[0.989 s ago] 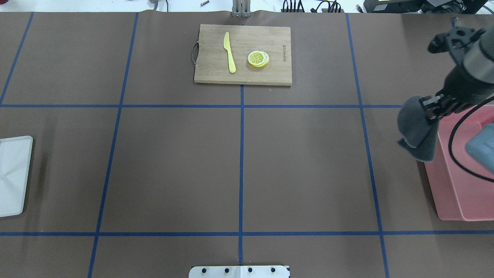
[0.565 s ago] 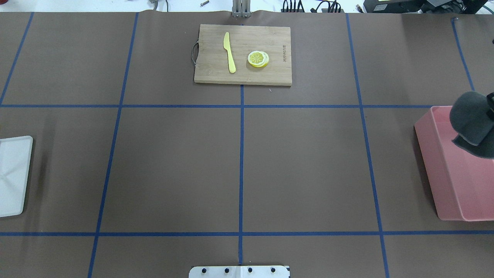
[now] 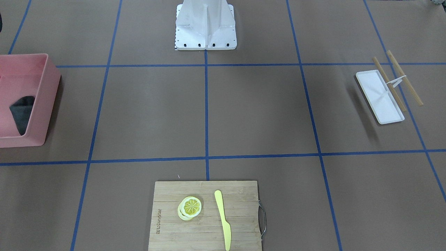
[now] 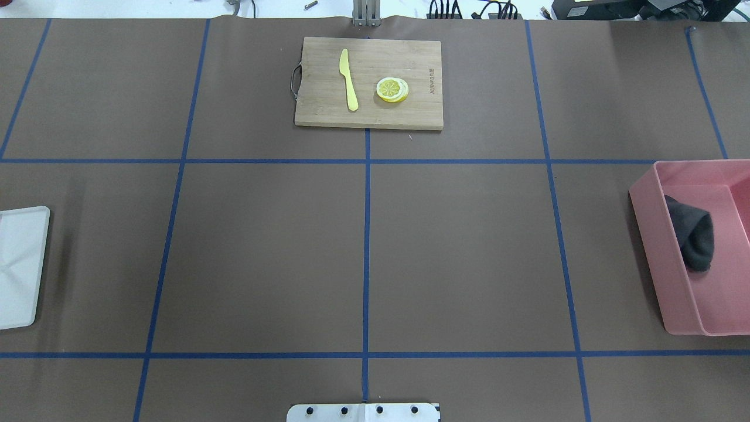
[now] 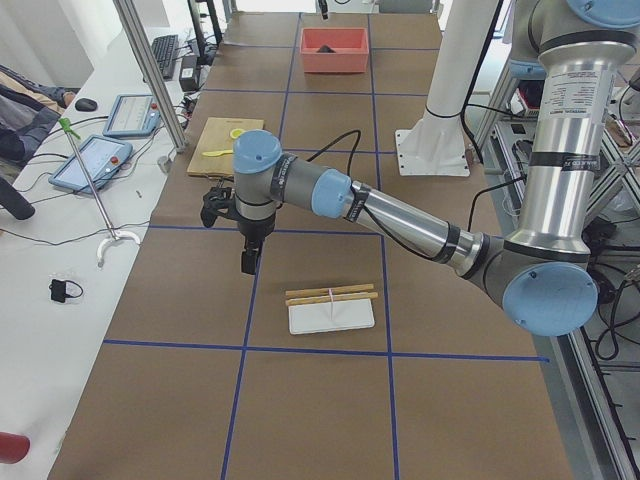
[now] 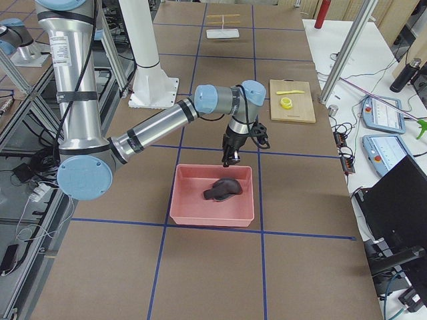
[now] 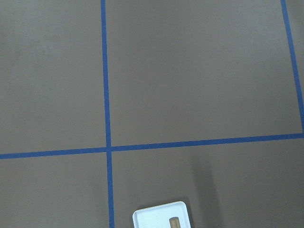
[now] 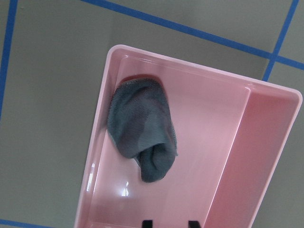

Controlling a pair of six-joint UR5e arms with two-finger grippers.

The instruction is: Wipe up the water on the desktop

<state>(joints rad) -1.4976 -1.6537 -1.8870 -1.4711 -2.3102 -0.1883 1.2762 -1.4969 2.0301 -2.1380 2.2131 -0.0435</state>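
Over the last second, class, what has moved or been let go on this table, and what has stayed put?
The right gripper carried the grey cloth rightward, from beside the pink bin to over it, then let go. The cloth now lies loose inside the bin, and the gripper stands open above it. The cutting board, yellow knife, lemon slices and white tray stayed put.

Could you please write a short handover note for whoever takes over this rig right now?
Right gripper: open, empty, above the pink bin.
Left gripper: over the desktop near the white tray; open or shut cannot be told.
Cloth: loose in the bin.
Done: no water visible on the desktop; cloth put away.
Left: likely nothing; perhaps recheck for damp spots.
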